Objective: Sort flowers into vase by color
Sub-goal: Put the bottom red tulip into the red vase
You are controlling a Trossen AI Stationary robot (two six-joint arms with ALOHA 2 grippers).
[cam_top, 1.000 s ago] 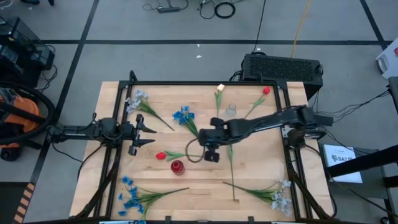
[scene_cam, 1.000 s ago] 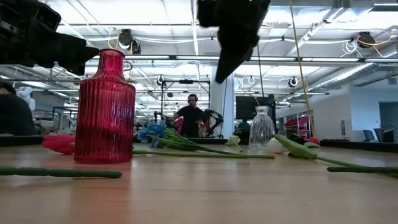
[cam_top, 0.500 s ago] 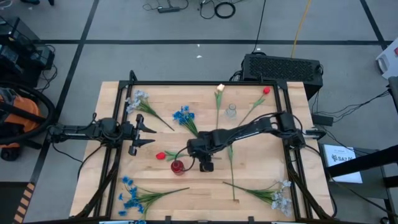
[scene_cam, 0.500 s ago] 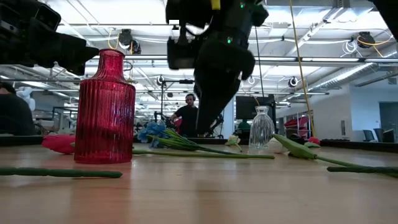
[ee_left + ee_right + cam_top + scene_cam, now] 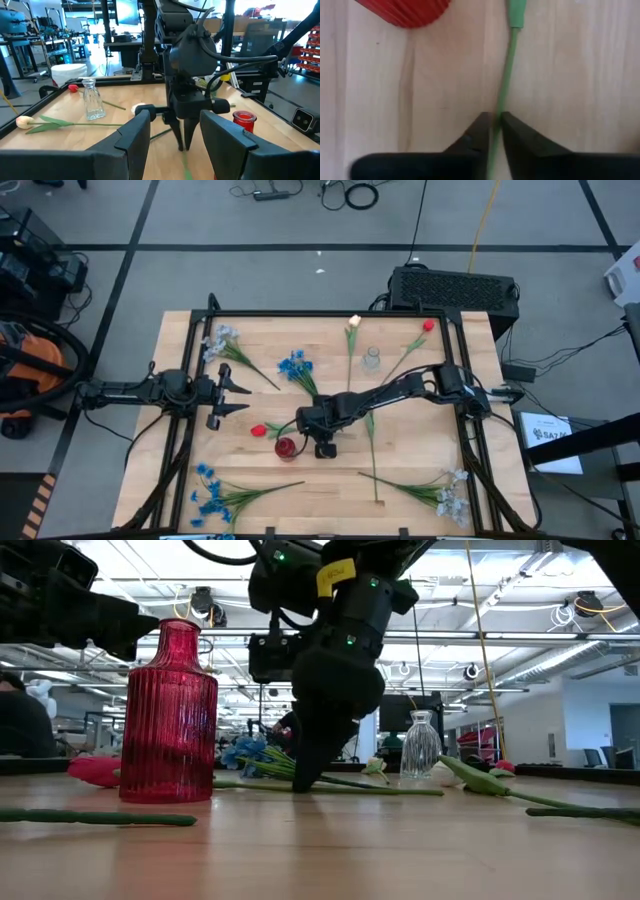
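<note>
Red tulip (image 5: 258,430) lies centre-left, beside the red vase (image 5: 285,447) | left gripper (image 5: 240,390) waits left, spread wide, empty | right gripper (image 5: 492,131) pinches its stem (image 5: 507,70) | next you lift, then steer it into that vase.

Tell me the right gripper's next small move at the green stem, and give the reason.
Probably lift straight up a little. The right gripper is down at the wooden table, its fingers pinched on the thin green stem of the red tulip that lies beside the red vase. Raising it would free the stem before carrying it to that vase. The left gripper waits open at the left edge.
</note>
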